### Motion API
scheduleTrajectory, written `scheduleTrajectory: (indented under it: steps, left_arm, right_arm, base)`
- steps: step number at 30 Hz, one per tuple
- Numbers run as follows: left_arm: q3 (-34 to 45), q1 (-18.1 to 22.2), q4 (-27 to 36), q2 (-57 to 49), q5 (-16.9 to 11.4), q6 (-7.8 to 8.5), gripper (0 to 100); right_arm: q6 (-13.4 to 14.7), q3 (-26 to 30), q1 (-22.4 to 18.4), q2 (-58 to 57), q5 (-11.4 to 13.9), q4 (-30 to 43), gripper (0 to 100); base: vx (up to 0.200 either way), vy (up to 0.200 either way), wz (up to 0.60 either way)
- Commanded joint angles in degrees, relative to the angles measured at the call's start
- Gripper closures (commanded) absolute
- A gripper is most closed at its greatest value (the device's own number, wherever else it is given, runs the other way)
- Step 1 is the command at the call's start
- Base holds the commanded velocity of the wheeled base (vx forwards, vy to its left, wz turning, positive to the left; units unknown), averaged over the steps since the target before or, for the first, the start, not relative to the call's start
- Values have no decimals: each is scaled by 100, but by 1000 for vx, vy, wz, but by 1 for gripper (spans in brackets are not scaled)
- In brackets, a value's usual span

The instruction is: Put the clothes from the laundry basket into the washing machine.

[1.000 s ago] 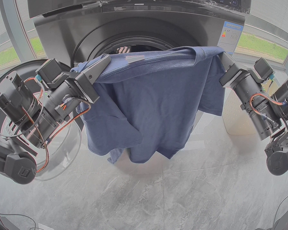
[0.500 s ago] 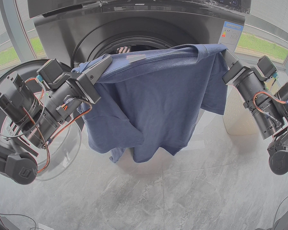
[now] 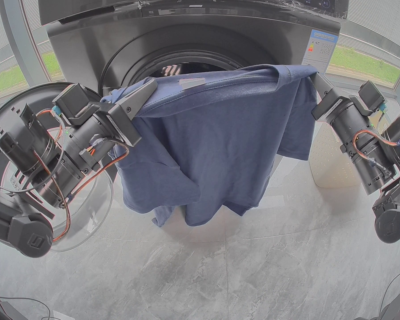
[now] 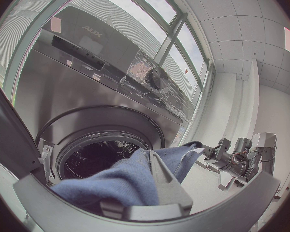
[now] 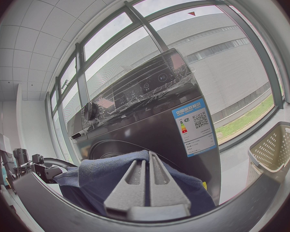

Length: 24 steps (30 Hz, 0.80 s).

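Blue T-shirt [image 3: 218, 143] strung by its top edge between two claws, right in front of the washing machine [image 3: 186, 27]. Hangs level with the open drum mouth [image 3: 182, 67], lower hem dangling above the floor [image 3: 226, 263], seemingly clear of it. Left claw [image 3: 140, 92] pressed together on one end of the top edge; right claw [image 3: 318, 77] pinching the other end. Door [image 3: 86, 210] swung open on the robot's left, beside the left arm. Laundry basket [image 3: 331, 165] on the floor near the machine's right front corner, beyond the right arm.

Looks light, soft and wholly limp: sags in the middle, folds on itself, offers no stiffness to push with. Not fragile, not slippery; knit cloth by the look, likely to hold well in a pinch. Could snag on the drum rim or trail out over the lip. Best held as now, along the thick collar-and-shoulder line, where doubled fabric gives a firm bite. Probably calls for bringing both ends closer and leading them deep through the mouth, so the hanging body follows.
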Motion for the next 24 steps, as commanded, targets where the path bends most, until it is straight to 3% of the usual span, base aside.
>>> scheduleTrajectory:
  steps: [1,12,21,24]
  left_arm:
    - [1,-2,1,14,1,1,100]
    - [10,-28,1,23,1,10,100]
    - [18,-309,1,120,19,10,100]
    - [18,-371,1,111,10,10,100]
  right_arm:
    - [1,56,3,4,1,-3,100]
    - [28,135,99,83,-52,-47,100]
    - [115,170,354,857,-69,-143,100]
    - [168,-58,381,1463,1,-187,100]
  base:
    - [0,0,0]
    - [0,0,0]
    - [0,0,0]
    - [0,0,0]
